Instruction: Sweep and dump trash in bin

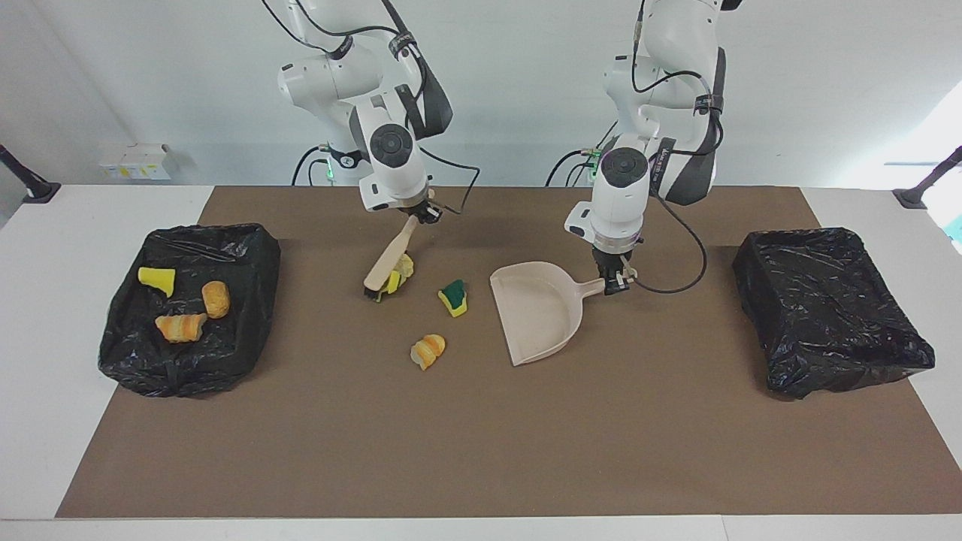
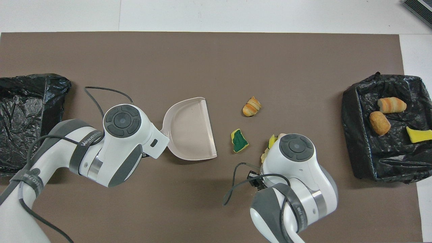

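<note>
Trash on the mat: two scraps bunched together, touching the brush bristles; a green-topped sponge piece just beside them toward the dustpan; a bread chunk farther from the robots, apart from the rest. Three more pieces already sit in the bin at the right arm's end. We read the key relation like this: from the right gripper, the bunched scraps lie straight down the brush handle, at its head, and the dustpan mouth lies past the green sponge in the direction of the left arm. The brush's long axis slants down from the gripper toward the bin at the right arm's end, head on the mat, so the bristle face is roughly crosswise to a push toward the pan. Right gripper is clamped on the brush handle's top end. Left gripper is clamped on the dustpan handle, with the pan flat on the mat and its open edge turned to the scraps. Right arm is nearer the trash, so we judge the sweep is its move; the bread chunk sits off that line and probably needs a separate pass. The second bin, at the left arm's end, shows no trash in it.
</note>
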{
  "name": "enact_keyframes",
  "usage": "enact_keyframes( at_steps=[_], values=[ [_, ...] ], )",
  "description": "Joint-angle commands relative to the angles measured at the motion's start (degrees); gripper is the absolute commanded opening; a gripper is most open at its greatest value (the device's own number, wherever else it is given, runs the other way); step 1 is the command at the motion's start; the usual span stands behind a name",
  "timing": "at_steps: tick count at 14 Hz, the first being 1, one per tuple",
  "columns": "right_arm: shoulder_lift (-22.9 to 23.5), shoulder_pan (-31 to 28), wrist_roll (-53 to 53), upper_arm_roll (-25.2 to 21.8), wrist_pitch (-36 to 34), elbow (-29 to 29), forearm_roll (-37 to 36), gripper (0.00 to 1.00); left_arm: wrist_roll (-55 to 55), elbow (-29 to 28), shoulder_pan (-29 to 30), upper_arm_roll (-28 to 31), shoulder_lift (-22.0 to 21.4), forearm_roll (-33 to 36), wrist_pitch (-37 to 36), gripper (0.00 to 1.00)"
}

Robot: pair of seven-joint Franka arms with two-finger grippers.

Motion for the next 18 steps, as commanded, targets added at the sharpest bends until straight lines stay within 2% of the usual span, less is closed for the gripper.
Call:
enact_keyframes(
  at_steps=[1,3,6,9,12,16,18],
  values=[
    [6.78,0.38,-7.92,0.19,0.90,8.72,4.12,0.00,-2.00,-2.22,-0.38,0.58,-1.95,0.95,0.84,0.00],
    [7.93,0.83,-12.58,0.19,3.18,10.68,7.63,0.00,-2.44,-2.22,-0.38,0.58,-1.95,0.86,1.02,0.00],
    [8.46,3.02,-25.84,0.37,9.68,10.51,15.27,0.00,-2.88,-2.22,-0.38,0.58,-1.95,0.86,1.11,0.00],
    [6.19,1.63,-27.19,0.37,6.90,10.77,17.15,0.00,-2.97,-2.22,-0.38,0.58,-1.86,0.86,1.11,0.00],
    [2.84,-1.19,-31.04,-0.07,-1.18,11.56,14.52,0.00,-4.63,-2.22,-0.38,0.58,-1.95,0.78,1.20,0.00],
    [1.17,-1.81,-33.87,-0.25,-6.92,11.56,2.84,0.00,-8.06,-2.22,-0.38,0.49,-1.86,0.42,1.20,0.00],
    [1.34,-4.87,-38.41,-0.07,-8.06,11.47,-3.13,0.00,-9.03,-2.30,-0.38,0.49,-1.95,0.34,1.20,0.00]
  ],
)
